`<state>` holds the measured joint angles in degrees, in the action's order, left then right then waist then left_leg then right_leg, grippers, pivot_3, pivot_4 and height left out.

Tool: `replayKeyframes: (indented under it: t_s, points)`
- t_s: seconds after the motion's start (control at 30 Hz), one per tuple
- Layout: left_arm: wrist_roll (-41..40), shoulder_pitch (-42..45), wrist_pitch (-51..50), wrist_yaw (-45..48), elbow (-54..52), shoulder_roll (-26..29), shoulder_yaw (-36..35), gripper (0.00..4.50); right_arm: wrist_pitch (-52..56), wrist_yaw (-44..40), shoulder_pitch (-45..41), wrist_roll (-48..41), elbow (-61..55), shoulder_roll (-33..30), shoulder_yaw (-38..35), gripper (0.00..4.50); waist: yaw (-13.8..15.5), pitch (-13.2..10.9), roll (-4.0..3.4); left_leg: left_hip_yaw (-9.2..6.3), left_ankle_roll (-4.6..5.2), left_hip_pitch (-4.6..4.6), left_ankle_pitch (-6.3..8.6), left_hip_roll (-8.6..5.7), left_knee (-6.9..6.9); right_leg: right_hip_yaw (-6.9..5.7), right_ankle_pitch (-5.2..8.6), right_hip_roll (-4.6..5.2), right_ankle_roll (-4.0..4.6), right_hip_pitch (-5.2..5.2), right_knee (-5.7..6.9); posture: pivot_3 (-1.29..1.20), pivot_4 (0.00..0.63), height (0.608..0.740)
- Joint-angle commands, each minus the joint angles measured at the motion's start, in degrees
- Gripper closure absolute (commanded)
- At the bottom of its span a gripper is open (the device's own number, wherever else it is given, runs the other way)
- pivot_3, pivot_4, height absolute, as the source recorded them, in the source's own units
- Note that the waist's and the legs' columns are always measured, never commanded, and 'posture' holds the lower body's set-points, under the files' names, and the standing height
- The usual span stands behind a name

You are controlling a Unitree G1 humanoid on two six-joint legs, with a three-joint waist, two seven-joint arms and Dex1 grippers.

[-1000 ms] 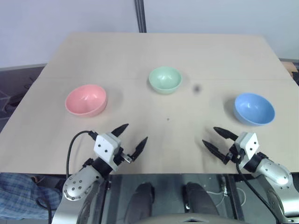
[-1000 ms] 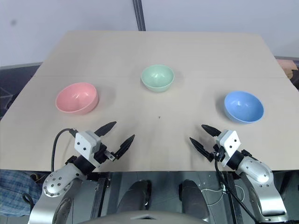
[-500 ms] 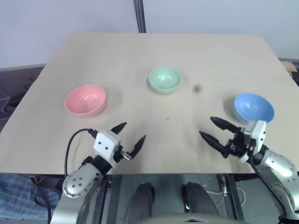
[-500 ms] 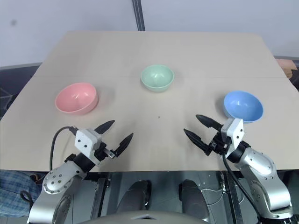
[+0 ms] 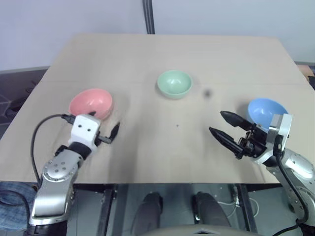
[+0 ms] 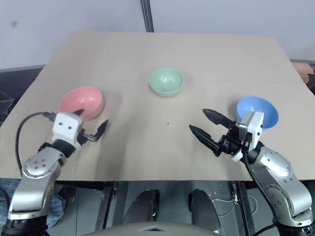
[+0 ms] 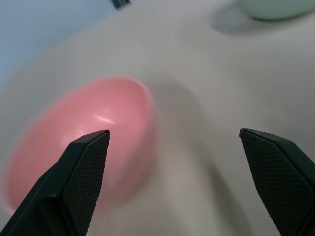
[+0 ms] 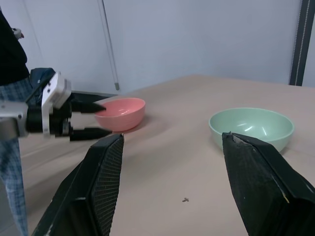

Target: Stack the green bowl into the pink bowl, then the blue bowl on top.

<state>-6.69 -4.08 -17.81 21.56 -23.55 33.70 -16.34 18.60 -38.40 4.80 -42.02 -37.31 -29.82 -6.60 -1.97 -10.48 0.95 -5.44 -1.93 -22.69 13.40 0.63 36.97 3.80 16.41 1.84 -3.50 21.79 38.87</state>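
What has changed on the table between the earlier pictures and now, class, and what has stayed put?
The left gripper has swung out to its own side and forward, up to the pink bowl. The right gripper has risen and turned inward, beside the blue bowl. Both are open and hold nothing. The green bowl and the other two bowls stayed where they were on the table.

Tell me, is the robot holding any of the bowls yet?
No. Both claws are open and empty. The left claw is right by the pink bowl, and the right claw hangs above the table beside the blue bowl.
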Motion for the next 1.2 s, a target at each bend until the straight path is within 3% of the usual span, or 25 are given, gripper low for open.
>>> replayKeyframes:
  t_s: [0.03,0.43,0.93,1.03,1.2]
  points:
    - [2.37,1.54,-0.51,-1.35,-0.74,1.78,-2.07,0.0,-0.6,-0.23,-0.25,-0.04,-1.44,-0.01,-0.19,1.17,-0.05,0.0,0.0,0.0,0.0,0.0,0.0,0.0,0.0,0.0,0.0,0.0,0.0,0.0,0.0,0.0,0.15,0.74]
    - [9.04,2.39,-1.11,1.33,10.02,7.93,0.03,0.0,-0.96,0.49,0.07,1.74,-1.59,0.56,-0.09,1.17,-0.12,0.0,0.0,0.02,0.0,0.02,0.0,0.0,-0.11,0.02,0.0,0.01,0.0,0.03,-0.01,0.0,0.15,0.74]
    - [9.68,7.99,4.39,10.09,21.49,13.27,5.22,0.0,-1.6,1.26,1.34,3.05,-2.18,0.9,-0.55,1.17,-0.14,0.0,0.0,0.01,0.0,0.02,0.0,-0.01,-0.23,-0.01,0.0,0.07,0.01,0.09,0.0,0.0,0.15,0.74]
    - [9.24,8.27,5.2,11.26,22.04,13.29,5.64,0.75,-1.87,1.3,1.63,3.3,-2.1,0.9,-0.57,1.13,-0.13,0.0,0.0,0.02,0.0,0.02,0.0,-0.02,-0.23,-0.01,0.0,0.08,0.01,0.09,0.0,0.0,0.15,0.74]
    - [9.55,8.35,5.71,12.07,22.45,13.24,6.13,3.13,-2.07,1.37,1.74,3.48,-1.98,0.94,-0.56,1.13,-0.17,0.0,0.0,0.02,0.0,0.02,0.0,-0.01,-0.23,-0.01,0.0,0.06,0.01,0.09,0.0,0.0,0.15,0.74]
